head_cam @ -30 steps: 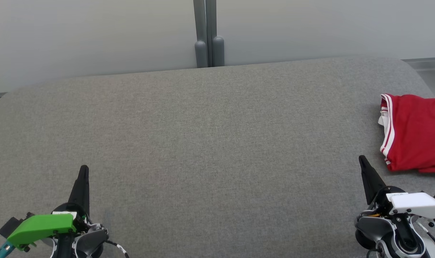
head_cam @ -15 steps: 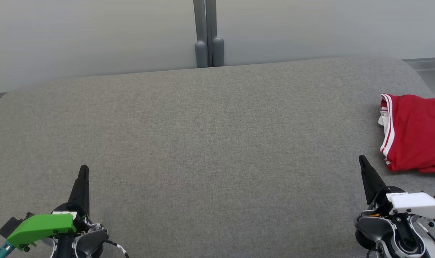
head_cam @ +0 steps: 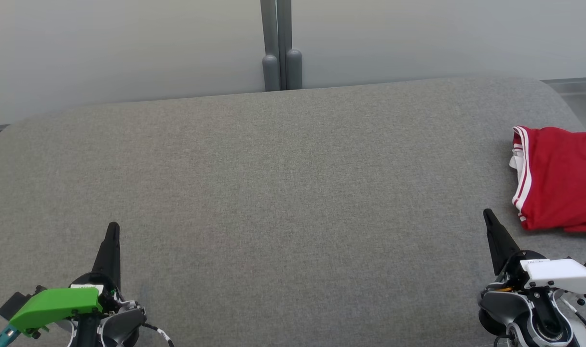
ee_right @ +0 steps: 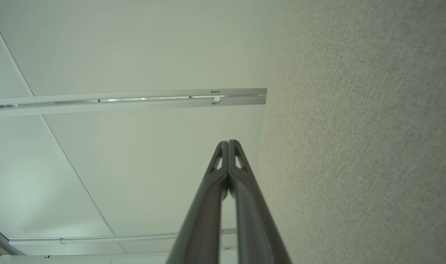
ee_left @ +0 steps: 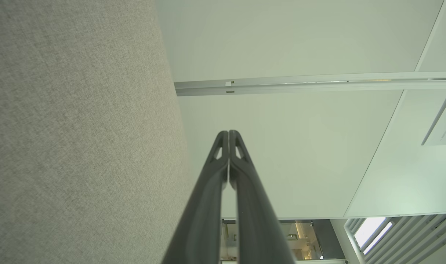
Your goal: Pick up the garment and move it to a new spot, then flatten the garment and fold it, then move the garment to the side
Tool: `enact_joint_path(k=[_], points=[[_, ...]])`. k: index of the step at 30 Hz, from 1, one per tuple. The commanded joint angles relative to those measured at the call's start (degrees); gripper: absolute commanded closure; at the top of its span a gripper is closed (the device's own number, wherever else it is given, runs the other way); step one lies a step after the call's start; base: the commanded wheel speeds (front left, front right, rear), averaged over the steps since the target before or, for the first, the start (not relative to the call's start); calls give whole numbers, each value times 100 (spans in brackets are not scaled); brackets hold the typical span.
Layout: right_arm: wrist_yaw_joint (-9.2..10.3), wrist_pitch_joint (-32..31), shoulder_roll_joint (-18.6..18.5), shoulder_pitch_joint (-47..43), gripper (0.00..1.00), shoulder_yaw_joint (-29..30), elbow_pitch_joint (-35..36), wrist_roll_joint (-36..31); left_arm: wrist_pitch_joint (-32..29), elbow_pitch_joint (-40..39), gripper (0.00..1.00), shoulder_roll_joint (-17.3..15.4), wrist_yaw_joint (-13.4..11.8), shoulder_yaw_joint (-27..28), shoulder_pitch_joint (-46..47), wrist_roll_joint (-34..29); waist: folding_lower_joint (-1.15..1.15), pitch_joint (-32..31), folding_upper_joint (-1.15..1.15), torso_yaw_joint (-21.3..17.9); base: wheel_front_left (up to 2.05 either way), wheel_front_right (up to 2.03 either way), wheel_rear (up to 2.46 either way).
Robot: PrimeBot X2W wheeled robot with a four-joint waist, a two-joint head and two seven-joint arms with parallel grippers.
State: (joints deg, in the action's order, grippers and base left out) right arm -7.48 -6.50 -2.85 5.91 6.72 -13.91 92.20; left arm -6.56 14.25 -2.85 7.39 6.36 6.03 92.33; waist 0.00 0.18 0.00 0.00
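1. The tabletop is covered in grey woven cloth. It is matt, with a fine, slightly rough grain that shows plainly in both wrist views.
2. The garment is red cloth, smooth and soft-looking, with white striped trim of the same knit along its edge.
3. The left claw and right claw look like dark plastic, smooth with a dull satin finish.
4. The green cover behind the left claw is smooth, faintly glossy plastic. The white cover behind the right claw looks the same.
5. The wall panels are pale, smooth and matt. The grey post between them looks like smooth painted metal.
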Motion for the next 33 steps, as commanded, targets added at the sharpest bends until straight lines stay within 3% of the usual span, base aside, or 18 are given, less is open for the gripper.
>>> enact_joint_path(k=[1, 33], points=[[-2, -18, -4, 34, 100, -3, 20, 39, -26, -15, 100, -4, 18, 15, 86, 15, 0, 0, 0, 0, 0, 0, 0], [-2, -17, -4, 34, 100, -3, 21, 40, -26, -16, 100, -4, 18, 14, 86, 15, 0, 0, 0, 0, 0, 0, 0]])
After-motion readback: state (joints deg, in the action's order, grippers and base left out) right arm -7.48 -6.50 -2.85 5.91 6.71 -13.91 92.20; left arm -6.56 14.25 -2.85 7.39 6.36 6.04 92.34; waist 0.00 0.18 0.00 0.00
